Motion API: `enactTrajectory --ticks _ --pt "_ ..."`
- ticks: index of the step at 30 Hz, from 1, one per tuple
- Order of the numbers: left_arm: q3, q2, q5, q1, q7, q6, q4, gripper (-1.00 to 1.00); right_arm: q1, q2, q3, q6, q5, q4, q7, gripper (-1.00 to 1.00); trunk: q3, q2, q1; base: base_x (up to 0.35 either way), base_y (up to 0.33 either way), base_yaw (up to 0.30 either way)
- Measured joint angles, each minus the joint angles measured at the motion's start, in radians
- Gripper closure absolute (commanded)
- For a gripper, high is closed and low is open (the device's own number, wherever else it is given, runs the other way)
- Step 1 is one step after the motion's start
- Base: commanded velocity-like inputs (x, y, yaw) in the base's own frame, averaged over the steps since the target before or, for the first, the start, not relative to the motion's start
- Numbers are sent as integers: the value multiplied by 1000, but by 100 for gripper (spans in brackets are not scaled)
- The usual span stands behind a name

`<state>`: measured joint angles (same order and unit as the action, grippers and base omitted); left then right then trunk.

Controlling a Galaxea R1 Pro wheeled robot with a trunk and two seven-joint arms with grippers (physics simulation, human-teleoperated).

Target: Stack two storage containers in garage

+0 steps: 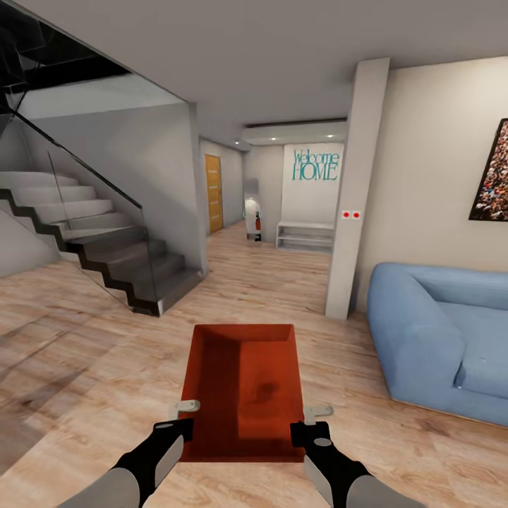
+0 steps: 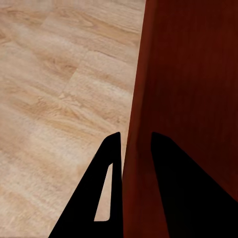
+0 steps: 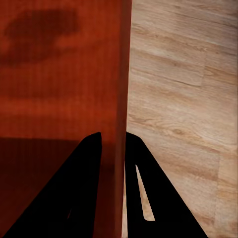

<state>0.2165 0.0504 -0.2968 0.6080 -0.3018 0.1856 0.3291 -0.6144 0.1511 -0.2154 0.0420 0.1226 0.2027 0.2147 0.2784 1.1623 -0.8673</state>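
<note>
One red-orange open-topped storage container (image 1: 243, 384) hangs in front of me above the living room's light wood-plank floor (image 1: 85, 367). My left gripper (image 1: 188, 416) is shut on its left wall, one finger inside and one outside. The right gripper (image 1: 310, 418) is shut on the right wall the same way. In the left wrist view the left gripper (image 2: 135, 141) straddles the container's wall (image 2: 188, 74). The right wrist view shows the right gripper (image 3: 114, 141) pinching the wall, with the container's inside (image 3: 59, 74) beside it. The other container and the garage are out of view.
A blue sofa (image 1: 437, 331) stands at the right, with a beige pillar (image 1: 356, 190) just beyond it. A staircase with a glass rail (image 1: 92, 240) fills the left. Between them a hallway runs ahead to a wooden door (image 1: 213, 194) and a low shelf (image 1: 305, 236).
</note>
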Motion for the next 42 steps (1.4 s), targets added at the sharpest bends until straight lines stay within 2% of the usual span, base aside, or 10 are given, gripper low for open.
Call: enactTrajectory --ticks 16,17,42 --pt "-15 4 16 1 2 -1 -9 100 0 -2 -5 0 7 -3 -2 100 0 0 0 319 0 0" --pt "-38 9 36 1 2 -2 -10 100 0 -2 -5 -1 7 -2 -2 100 0 0 0 321 0 0" --pt "-31 5 25 0 3 -2 -10 100 0 1 -2 -1 3 -3 1 100 0 0 0 321 0 0"
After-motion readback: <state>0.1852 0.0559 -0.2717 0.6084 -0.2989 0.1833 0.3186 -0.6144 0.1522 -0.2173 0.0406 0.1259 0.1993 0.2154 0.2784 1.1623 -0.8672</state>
